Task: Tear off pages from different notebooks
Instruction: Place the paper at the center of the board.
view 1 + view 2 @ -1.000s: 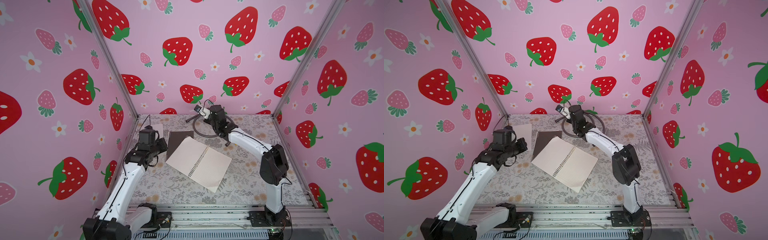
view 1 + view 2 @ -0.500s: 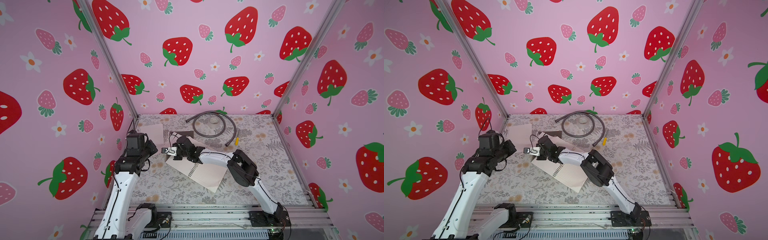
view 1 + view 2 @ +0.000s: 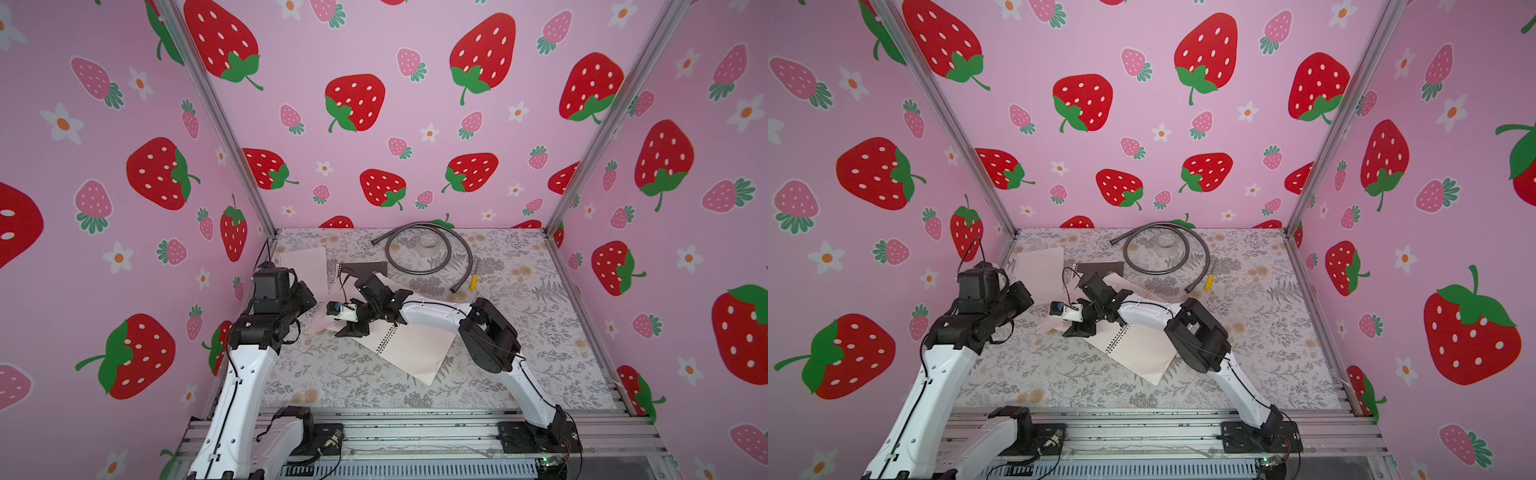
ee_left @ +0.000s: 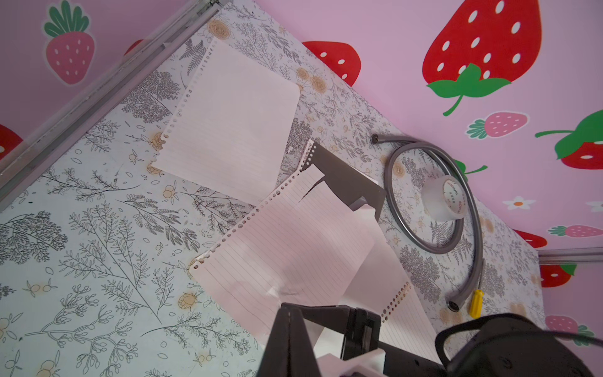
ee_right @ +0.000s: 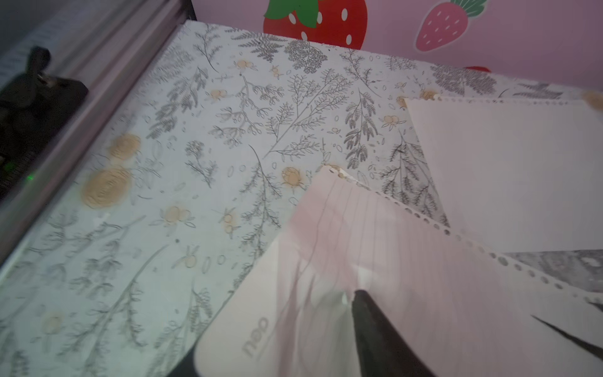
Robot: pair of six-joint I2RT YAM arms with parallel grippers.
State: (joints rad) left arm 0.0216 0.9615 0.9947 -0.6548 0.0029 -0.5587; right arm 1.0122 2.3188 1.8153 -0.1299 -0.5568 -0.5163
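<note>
Enclosure: three pink walls (image 3: 395,124) printed with red and pink strawberries and white flowers. Aluminium corner posts (image 3: 218,112) join the wall panels. The surface (image 3: 540,332) carries a pale covering with a grey leaf and tan flower pattern. An aluminium rail (image 3: 415,428) runs along its front edge. Lighting is even and diffuse.

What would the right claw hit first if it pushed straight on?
The loose lined page, lying right before the right claw. Beyond it, probably the table; depth is unclear.
</note>
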